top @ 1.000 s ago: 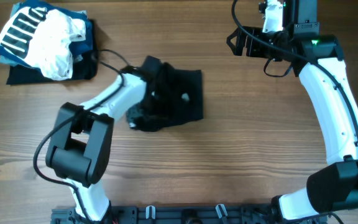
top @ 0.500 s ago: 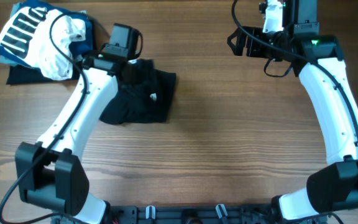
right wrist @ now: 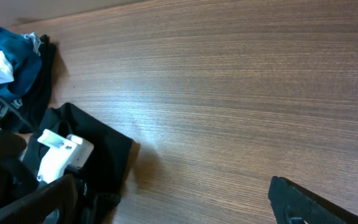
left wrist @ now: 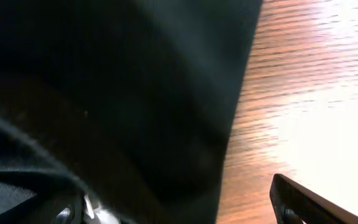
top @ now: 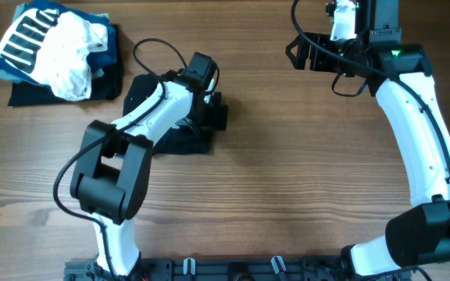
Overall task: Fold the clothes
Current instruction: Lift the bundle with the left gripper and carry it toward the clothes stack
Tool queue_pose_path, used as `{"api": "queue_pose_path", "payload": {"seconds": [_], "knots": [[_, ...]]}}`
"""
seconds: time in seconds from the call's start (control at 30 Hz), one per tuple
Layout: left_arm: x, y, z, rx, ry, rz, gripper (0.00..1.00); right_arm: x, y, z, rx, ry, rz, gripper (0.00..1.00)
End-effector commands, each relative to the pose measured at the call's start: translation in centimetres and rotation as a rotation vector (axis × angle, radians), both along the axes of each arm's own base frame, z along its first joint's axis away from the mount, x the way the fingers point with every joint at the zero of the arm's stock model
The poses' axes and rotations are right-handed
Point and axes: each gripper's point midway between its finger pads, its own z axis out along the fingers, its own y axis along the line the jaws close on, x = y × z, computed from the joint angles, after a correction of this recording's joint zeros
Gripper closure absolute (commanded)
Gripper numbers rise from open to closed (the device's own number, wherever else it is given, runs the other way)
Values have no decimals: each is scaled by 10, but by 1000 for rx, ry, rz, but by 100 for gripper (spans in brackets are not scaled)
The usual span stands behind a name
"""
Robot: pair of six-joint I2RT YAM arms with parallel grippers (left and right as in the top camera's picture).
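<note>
The black shirt lies bunched on the wooden table left of centre. My left gripper is low over its right edge. In the left wrist view the black shirt fills most of the frame, and the left gripper has its fingers wide apart, open, with fabric lying over the left one. My right gripper is open and empty, held high at the back right. In the right wrist view the right gripper looks across at the shirt.
A pile of other clothes sits at the back left corner: a white garment, a blue-and-white striped one and a dark one beneath. The blue cloth also shows in the right wrist view. The table is wooden.
The black shirt has slid left from the table's centre and bunched up. My left arm swung back towards the pile, then returned over the shirt's right edge. The right arm has not moved.
</note>
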Motion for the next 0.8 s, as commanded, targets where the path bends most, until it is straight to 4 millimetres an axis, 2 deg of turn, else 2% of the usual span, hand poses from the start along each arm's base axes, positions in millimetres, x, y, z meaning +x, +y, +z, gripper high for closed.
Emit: {"api": "queue_pose_path", "payload": {"seconds": [0.0, 0.03, 0.07, 0.13, 0.23, 0.33, 0.37, 0.43, 0.5, 0.6, 0.67, 0.77], "knots": [[-8, 14, -29, 93, 56, -9, 17, 2, -2, -2, -5, 2, -13, 1], [-9, 15, -33, 104, 62, -10, 24, 2, -2, -2, -5, 2, -13, 0], [-10, 18, -39, 123, 71, -9, 40, 2, -2, -2, -5, 2, -13, 1], [-10, 23, -43, 158, 67, -8, 49, 2, -2, -2, -5, 2, -13, 1], [-12, 23, -54, 172, 81, -15, 51, 2, -3, -2, -8, 2, -15, 1], [-15, 14, -61, 170, 86, -37, 39, 3, -4, -3, -17, 1, -22, 1], [-15, 8, -61, 166, 75, -51, 40, 3, -6, -3, -22, 1, -27, 1], [-20, -4, -64, 163, 62, -82, 46, 3, -6, -3, -22, 1, -27, 1], [-25, -10, -69, 162, 56, -87, 60, 3, -6, -3, -22, 1, -27, 0], [-36, -4, -80, 176, 73, -29, 76, 2, -6, -4, -26, 4, -28, 1], [-38, -3, -82, 177, 73, -29, 95, 2, -6, -4, -26, 4, -29, 0], [-32, -3, -76, 174, 56, -18, 96, 2, -6, -4, -26, 4, -29, 0]]}}
